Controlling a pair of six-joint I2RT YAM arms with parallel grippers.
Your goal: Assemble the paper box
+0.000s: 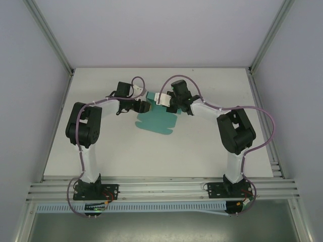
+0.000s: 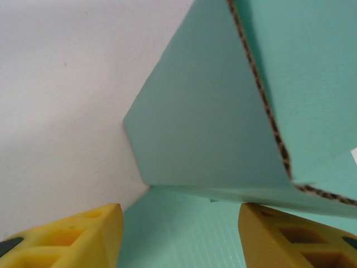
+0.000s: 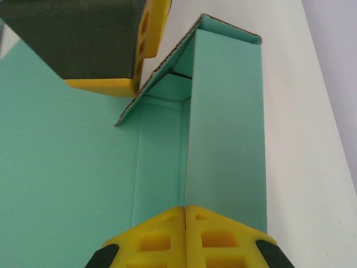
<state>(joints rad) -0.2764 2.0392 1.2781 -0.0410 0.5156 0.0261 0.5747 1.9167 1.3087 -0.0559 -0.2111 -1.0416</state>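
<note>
The paper box lies on the bench between the two claws, and most of it is a flat teal sheet. Its long axis runs from the far side of the bench toward the arm bases, leaning a little sideways. The scalloped tabs are at the near end. The folded-up part is at the far end, where both claws meet it.

The left claw has its jaws apart with nothing pinched. Flat card fills the gap between the yellow fingers. Just ahead of the tips a flap stands up at a slant, its brown corrugated edge showing. Seen from the right wrist, one finger of that claw hangs ahead of the right claw and to its left, right by the slanted flap. I can't make out whether it touches.

The right claw is clenched, its yellow tips pressed together. A long side wall of the box stands up straight ahead of it and runs away from the tips to a folded corner. A narrow strip lies just left of that wall, and the broad flat sheet lies farther left. The tips sit right at the wall's near end and cover it, so I can't tell whether any card is nipped between them.

From overhead the raised far end is half hidden behind the claws. A small white patch beside the right claw is too small to identify.
</note>
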